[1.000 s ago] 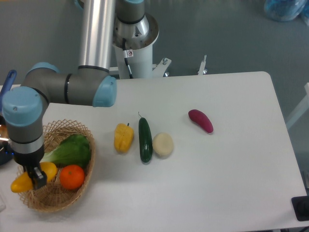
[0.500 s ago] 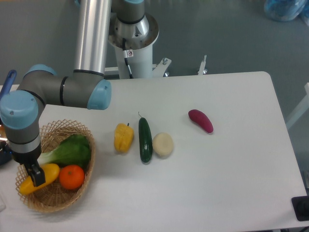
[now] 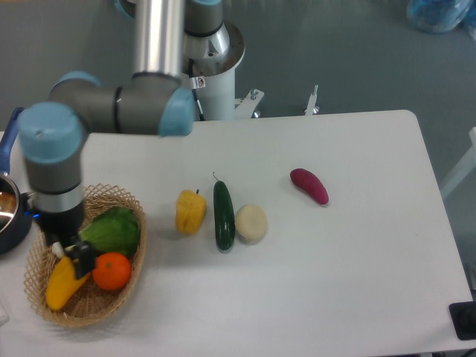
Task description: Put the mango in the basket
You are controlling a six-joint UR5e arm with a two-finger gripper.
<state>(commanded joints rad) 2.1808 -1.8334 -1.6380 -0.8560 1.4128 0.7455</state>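
Note:
The mango (image 3: 58, 285), yellow shading to orange, lies inside the basket (image 3: 111, 196) at the table's front left, along its left wall. My gripper (image 3: 69, 253) hangs just above the mango's upper end with its fingers apart, so it looks open. The arm's wrist covers part of the basket's left rim. Whether the fingertips still touch the fruit is hard to tell.
The basket also holds a round orange (image 3: 112, 271) and a green leafy vegetable (image 3: 111, 230). A dark blue pot (image 3: 9, 217) stands at the far left edge. On the table lie a yellow bell pepper (image 3: 190, 211), a cucumber (image 3: 223, 216), a pale potato (image 3: 251, 222) and a purple sweet potato (image 3: 309, 185).
The mango went from hanging over the basket's left rim to lying inside it. My gripper let go of it, then rose and shifted slightly right.

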